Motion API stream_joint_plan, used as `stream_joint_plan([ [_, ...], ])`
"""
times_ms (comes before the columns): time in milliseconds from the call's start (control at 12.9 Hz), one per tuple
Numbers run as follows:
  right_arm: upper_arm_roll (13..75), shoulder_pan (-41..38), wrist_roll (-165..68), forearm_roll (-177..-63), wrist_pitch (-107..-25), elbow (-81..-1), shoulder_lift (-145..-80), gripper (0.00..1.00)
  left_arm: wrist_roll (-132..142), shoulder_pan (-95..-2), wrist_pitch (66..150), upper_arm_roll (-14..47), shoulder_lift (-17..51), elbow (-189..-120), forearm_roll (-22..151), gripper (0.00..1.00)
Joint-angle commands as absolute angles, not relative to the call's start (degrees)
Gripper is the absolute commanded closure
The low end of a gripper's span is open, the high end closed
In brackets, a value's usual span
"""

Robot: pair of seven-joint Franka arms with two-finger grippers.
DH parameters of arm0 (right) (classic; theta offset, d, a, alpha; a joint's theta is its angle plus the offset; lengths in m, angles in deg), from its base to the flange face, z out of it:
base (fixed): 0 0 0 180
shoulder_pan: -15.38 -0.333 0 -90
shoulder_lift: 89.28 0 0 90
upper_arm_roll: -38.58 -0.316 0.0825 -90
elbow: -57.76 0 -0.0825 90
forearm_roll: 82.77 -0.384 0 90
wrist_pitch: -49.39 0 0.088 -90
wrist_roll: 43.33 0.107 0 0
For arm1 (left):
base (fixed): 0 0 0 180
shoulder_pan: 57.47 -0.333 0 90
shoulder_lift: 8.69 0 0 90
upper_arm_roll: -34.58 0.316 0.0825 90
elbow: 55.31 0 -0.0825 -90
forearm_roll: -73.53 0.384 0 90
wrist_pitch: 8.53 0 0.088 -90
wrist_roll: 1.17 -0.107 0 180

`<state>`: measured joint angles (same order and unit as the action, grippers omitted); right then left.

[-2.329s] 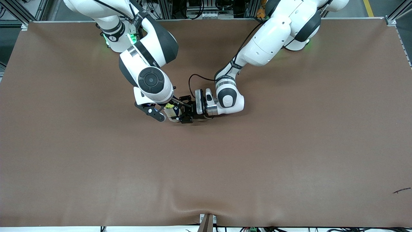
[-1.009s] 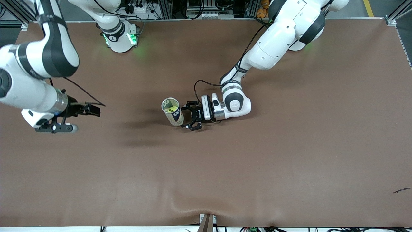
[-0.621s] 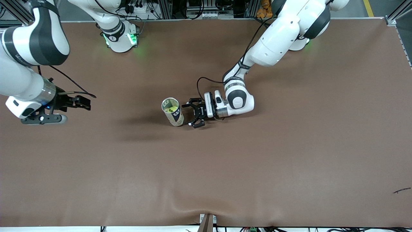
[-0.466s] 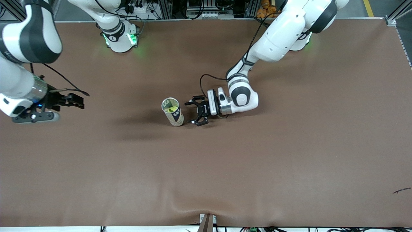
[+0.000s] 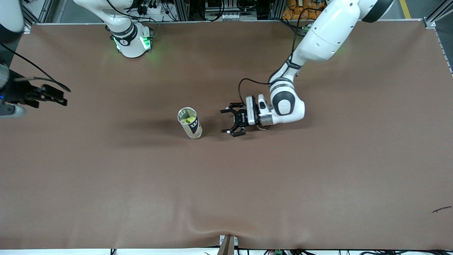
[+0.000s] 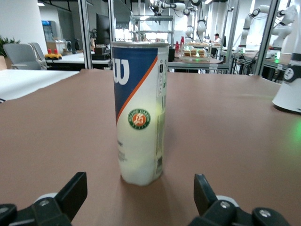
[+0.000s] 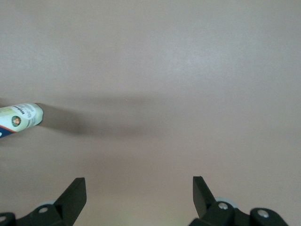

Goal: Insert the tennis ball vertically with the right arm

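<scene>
Your insertion looks done: just left of centre in the front view the tennis ball can [image 5: 190, 123] stands upright on the brown worktop [image 5: 247, 184], and through its open top you can see the tennis ball [image 5: 187, 120] inside, though how deep it sits is hard to judge. Right of the can, apart from it, the left pincer [image 5: 231, 121] lies low and level, fingers spread, empty. At the frame's left edge the right pincer [image 5: 53, 95] hangs empty, jaws wide.

I see the tennis ball can [image 5: 190, 123] standing upright mid-surface, open-topped, white and blue with an orange stripe; a yellow tennis ball [image 5: 188, 120] sits inside it.
</scene>
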<state>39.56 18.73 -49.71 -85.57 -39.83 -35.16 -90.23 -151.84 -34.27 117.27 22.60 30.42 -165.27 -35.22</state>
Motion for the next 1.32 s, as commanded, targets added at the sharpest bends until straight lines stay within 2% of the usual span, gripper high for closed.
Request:
stream_joint_plan([
  [0,41.7,17.4,-45.2,-86.5,-34.4,-30.0,-90.3,0.0,-147.0,-38.6,115.7,21.9,27.5,-167.7,-26.9,0.0],
  [155,42.2,16.5,-41.1,-85.6,-30.9,-27.1,-90.3,0.0,-142.1,-41.5,114.2,21.9,27.1,-167.4,-19.7,0.0],
  [776,43.9,16.8,-45.7,-84.4,-30.6,-26.8,-90.2,0.0,-122.4,-54.6,99.0,22.2,27.2,-158.2,9.0,0.0],
  [932,43.8,16.8,-44.0,-84.4,-31.2,-26.7,-90.5,0.0,-114.3,-56.8,92.7,22.7,27.2,-152.9,18.2,0.0],
  [1242,43.9,17.0,-44.2,-84.1,-31.2,-26.2,-90.7,0.0,-100.7,-57.8,80.8,28.2,26.6,-140.6,33.7,0.0],
])
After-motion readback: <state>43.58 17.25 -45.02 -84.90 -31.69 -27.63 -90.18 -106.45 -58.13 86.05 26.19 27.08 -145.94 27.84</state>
